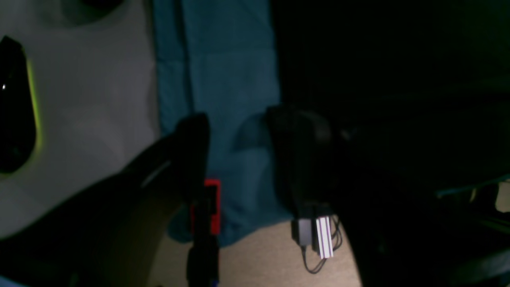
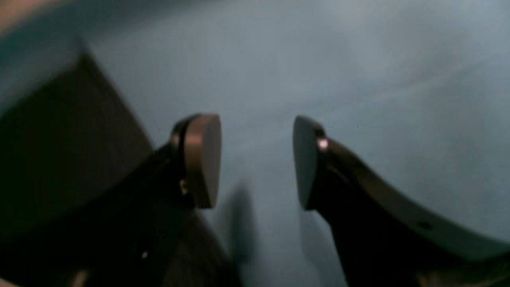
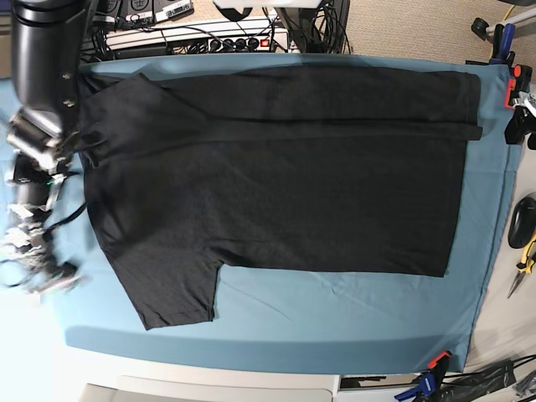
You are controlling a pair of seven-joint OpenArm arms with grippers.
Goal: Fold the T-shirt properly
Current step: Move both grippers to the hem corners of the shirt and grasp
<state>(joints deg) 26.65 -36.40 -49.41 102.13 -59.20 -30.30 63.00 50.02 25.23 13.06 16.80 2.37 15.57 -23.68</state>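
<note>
Starting at the left of the base view, the right arm [image 3: 40, 75] reaches down along the counter's left edge, its wrist end blurred low over the teal table cloth [image 3: 335, 318] just off the shirt's left side. Its wrist view shows the right gripper [image 2: 257, 161] with jaws released, pads apart with a clear gap and only pale cloth between them; nothing is held.

Moving right, the T-shirt [image 3: 293, 193] lies spread plain-side up over most of the counter. One sleeve points toward the near-left corner, the other lies at the far left, partly under the arm. Along the far side a long band of cloth appears already turned in over the body, its edge running as a straight seam-like line across to the right hem. That looks like a first lengthwise fold; the near side lies unfolded, with its sleeve sticking out.

At the far right, clamps [image 3: 512, 84] pin the cloth to the counter edge. The left gripper's tip just shows at the right edge of the base view. Its wrist view is dark: two black fingers with teal cloth visible between them, so the jaws seem released and empty, hovering near the counter's edge.

By my judgement the task is early: the near side and sleeve need turning in, then the crosswise folds remain.
</note>
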